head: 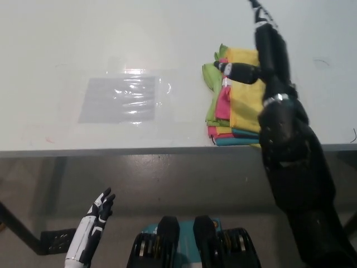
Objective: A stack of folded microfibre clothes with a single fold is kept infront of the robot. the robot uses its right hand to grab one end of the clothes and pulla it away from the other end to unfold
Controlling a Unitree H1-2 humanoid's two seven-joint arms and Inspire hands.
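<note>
A stack of folded microfibre cloths lies near the table's front edge, yellow on top, with green, pink and teal layers showing at its left and front sides. My black right hand hovers over the stack's far part, open, fingers spread, one finger pointing left over the pink edge. The black forearm covers the stack's right half. My white left hand rests low at the lower left, below the table, fingers apart and holding nothing.
A clear plastic sheet over a grey patch lies flat on the white table left of the stack. The table's front edge runs across the middle of the picture.
</note>
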